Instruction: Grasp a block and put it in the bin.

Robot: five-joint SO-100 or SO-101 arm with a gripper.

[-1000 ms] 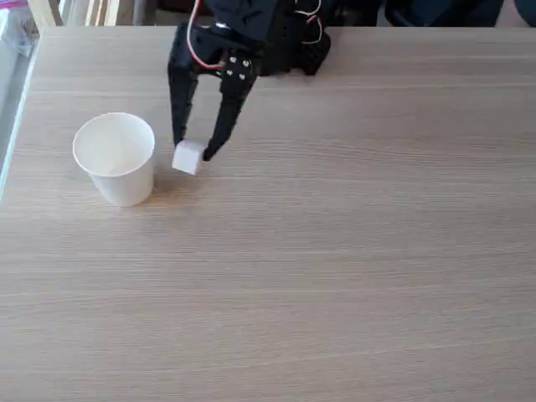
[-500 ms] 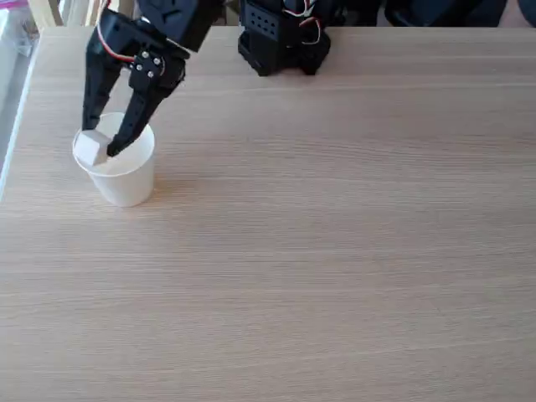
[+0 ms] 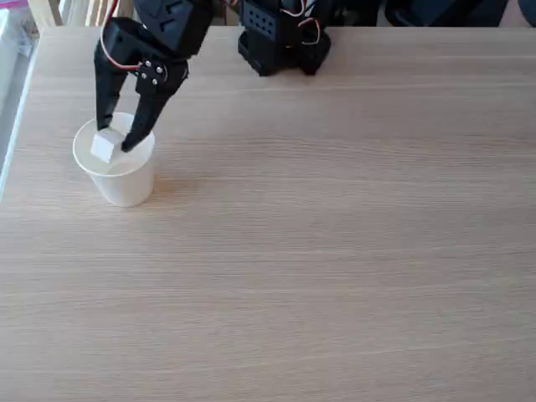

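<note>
Over the mouth of the bin [image 3: 115,176], I have the block [image 3: 105,146] held between the gripper's [image 3: 116,141] two black fingers.

In the fixed view the gripper points down from the upper left, clenched on the small white block, which sits within the outline of the cup's rolled rim, toward its left side; I cannot tell whether it touches the cup. The bin stands upright on the pale wood-grain desk [image 3: 335,251] near the left edge. The arm's black base [image 3: 280,42] sits at the far edge of the desk, well apart from the cup, with red and white wires showing on it.
</note>
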